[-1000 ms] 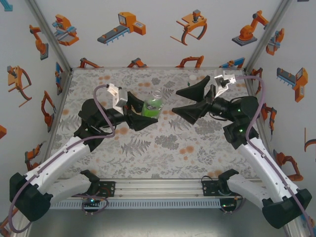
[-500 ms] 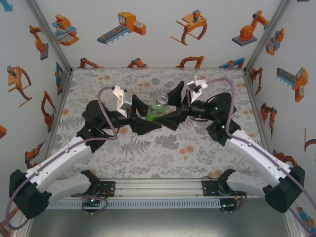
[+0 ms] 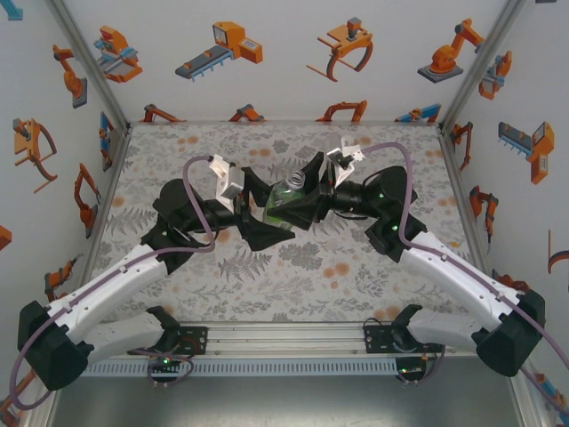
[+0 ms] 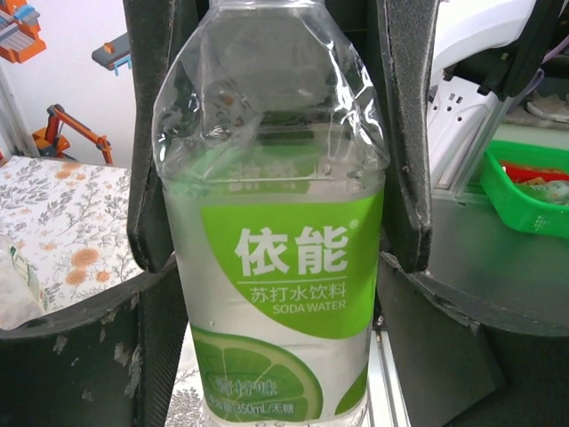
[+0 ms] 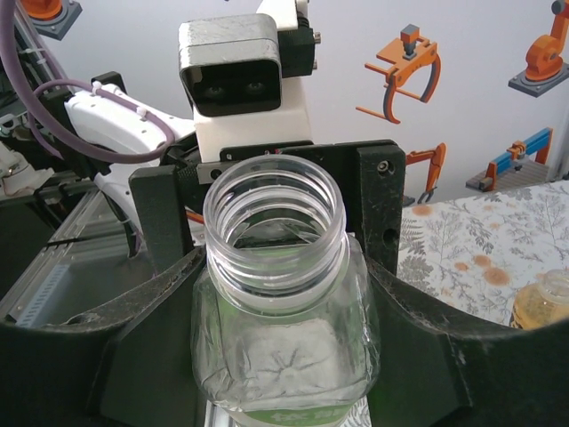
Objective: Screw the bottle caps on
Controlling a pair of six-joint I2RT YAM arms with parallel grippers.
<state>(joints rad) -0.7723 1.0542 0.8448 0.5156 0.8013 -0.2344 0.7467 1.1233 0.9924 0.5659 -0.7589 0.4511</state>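
Clear bottle (image 3: pixel 281 203) (uncapped) pinched at its shoulder by right pincer (image 5: pixel 284 342); left pincer (image 4: pixel 276 142) flanks it, hold unclear.

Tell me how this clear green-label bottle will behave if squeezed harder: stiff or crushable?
Likely crushable: the clear bottle has a thin wall already creased at the shoulder. Probably light, since it looks empty through the open neck. With no cap sealing it, it may give more easily.
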